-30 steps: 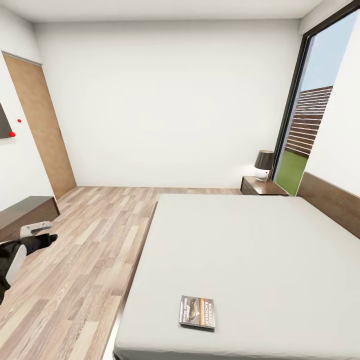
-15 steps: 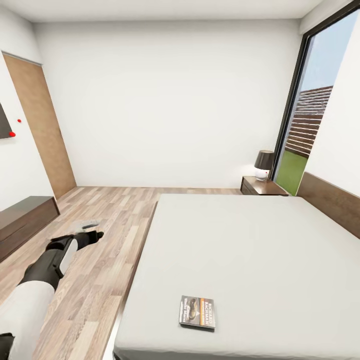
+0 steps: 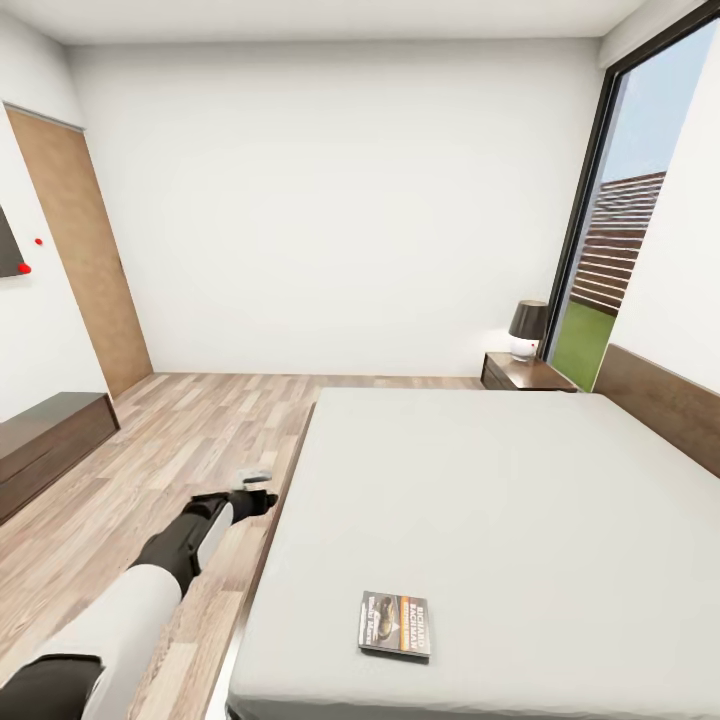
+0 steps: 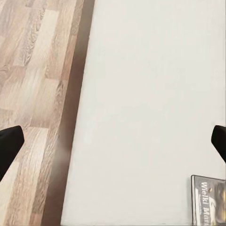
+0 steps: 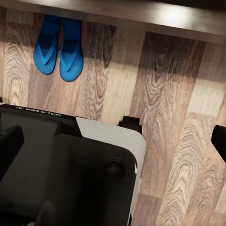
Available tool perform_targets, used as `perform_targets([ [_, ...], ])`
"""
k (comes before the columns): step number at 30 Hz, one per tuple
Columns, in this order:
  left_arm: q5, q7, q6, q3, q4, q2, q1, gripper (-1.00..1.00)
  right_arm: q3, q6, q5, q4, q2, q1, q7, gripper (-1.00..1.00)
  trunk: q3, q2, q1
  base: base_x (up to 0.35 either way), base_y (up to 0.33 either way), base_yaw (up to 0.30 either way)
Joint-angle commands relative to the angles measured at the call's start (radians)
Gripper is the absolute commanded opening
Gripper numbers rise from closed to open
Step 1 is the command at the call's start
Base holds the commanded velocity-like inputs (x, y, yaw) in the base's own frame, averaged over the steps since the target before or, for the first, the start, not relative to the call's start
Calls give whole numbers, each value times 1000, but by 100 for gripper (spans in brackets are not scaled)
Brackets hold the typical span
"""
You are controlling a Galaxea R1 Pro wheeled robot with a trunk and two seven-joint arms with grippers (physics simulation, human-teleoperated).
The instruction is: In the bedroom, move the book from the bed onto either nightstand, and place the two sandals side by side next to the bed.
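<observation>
Bedroom, left arm reaching toward the bed [image 3: 480, 500]
Book [image 3: 396, 624] lies on the mattress near the foot; sandals [image 5: 59, 47] lie side by side on the floor [image 5: 179, 117]; left gripper [image 4: 113, 141] spread, empty; right gripper [image 5: 113, 141] likewise

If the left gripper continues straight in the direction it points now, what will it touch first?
Most likely the bed. In the left wrist view, the left gripper looks along its fingers at the grey mattress just inside the wooden edge. The book lies off to one side of that line. Depth is unclear.
</observation>
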Motion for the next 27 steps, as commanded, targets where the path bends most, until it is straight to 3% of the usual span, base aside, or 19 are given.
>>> perform_targets([
  [1,7,10,4,-21,4,-11,-1,100,-9,5,9,-2,0,0,4,100,-2,-1,0,0,0,0],
  [6,7,102,0,-103,35,-64,-2,100,-9,4,8,-2,-3,11,4,100,-2,-1,0,0,0,0],
  [10,8,171,2,-138,49,-87,-3,100,-9,-12,8,-2,-3,18,4,100,-2,-1,0,0,0,0],
  [27,15,226,17,-163,78,-101,-28,100,-10,-57,5,-1,-8,32,4,100,-2,-1,0,0,0,0],
])
